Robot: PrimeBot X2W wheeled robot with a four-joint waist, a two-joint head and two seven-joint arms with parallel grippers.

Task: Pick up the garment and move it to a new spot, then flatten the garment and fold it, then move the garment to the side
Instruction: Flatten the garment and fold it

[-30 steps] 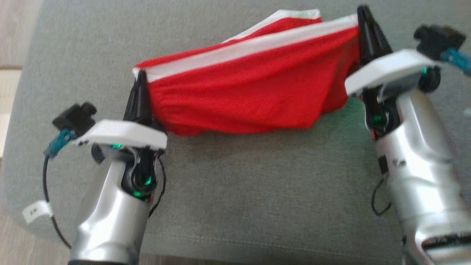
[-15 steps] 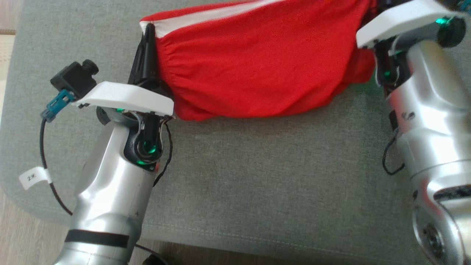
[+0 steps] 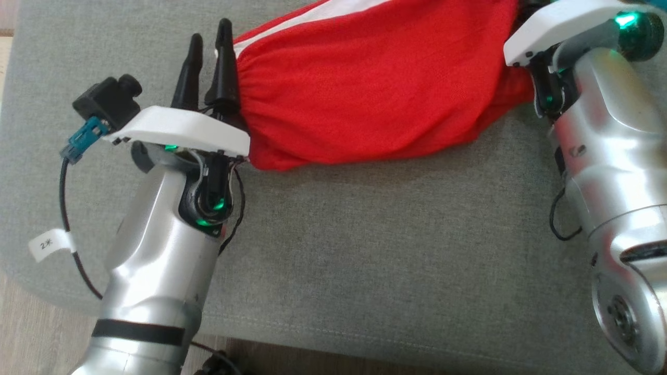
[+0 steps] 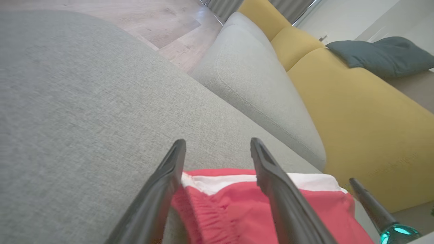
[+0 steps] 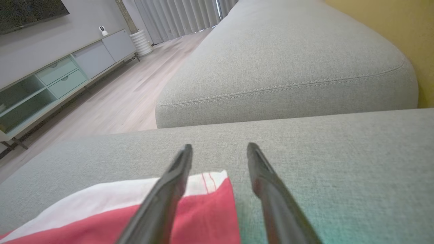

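The garment (image 3: 365,88) is red with a white band and an elastic edge, and it lies stretched across the grey cushion (image 3: 365,260). At its left end my left gripper (image 3: 211,31) stands open, one finger beside the cloth. In the left wrist view the left gripper (image 4: 217,145) has the white-banded corner of the garment (image 4: 220,203) lying loose between its spread fingers. My right arm (image 3: 599,120) reaches to the garment's right end. In the right wrist view the right gripper (image 5: 220,149) is open, and the garment's corner (image 5: 203,210) lies between its fingers.
A second grey cushion (image 5: 288,67) adjoins this one, with a yellow sofa back (image 4: 356,112) and a dark pillow (image 4: 379,56) behind. Wooden floor (image 5: 112,98) and a low cabinet (image 5: 61,74) lie beyond the cushion's edge. The near half of the cushion is bare.
Both grippers were shut on the garment's ends and have opened, letting it go. The garment has settled onto the cushion. The head camera also shifted.
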